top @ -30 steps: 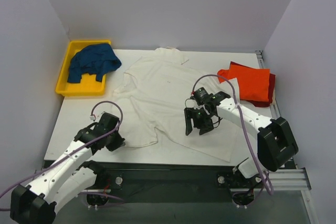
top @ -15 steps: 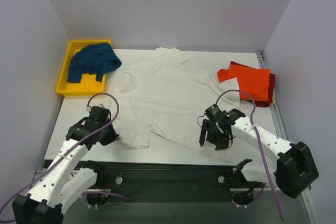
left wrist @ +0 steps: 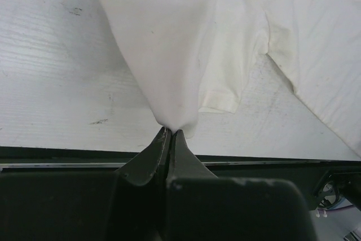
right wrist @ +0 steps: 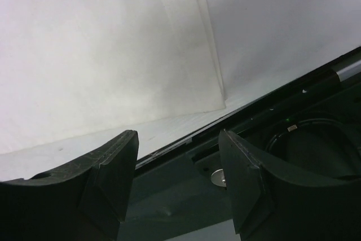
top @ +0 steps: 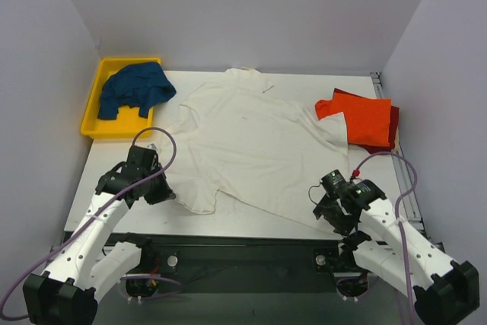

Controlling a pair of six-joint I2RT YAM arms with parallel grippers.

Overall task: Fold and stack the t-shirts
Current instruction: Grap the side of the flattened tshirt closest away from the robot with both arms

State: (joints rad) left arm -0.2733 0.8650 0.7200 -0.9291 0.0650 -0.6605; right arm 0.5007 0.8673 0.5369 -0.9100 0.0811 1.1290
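Note:
A large off-white t-shirt [top: 251, 138] lies spread across the middle of the table. My left gripper [top: 166, 194] is shut on a pinch of its near-left part; in the left wrist view [left wrist: 171, 131] the cloth [left wrist: 186, 55] rises taut from the closed jaws. My right gripper [top: 329, 217] is open and empty at the table's front edge, just off the shirt's near-right corner [right wrist: 214, 97]; it also shows in the right wrist view [right wrist: 179, 142]. A folded orange-red shirt lies on a dark red one [top: 393, 125] at the right. A dark blue shirt [top: 135, 87] lies in the bin.
The yellow plastic bin [top: 93, 112] stands at the back left corner. The table's front edge and the dark metal frame [right wrist: 186, 196] lie right under my right gripper. Grey walls close in the back and both sides.
My right gripper moved from the middle of the off-white shirt down to its near-right corner at the front edge. My left gripper shifted slightly back and left, pulling the held cloth.

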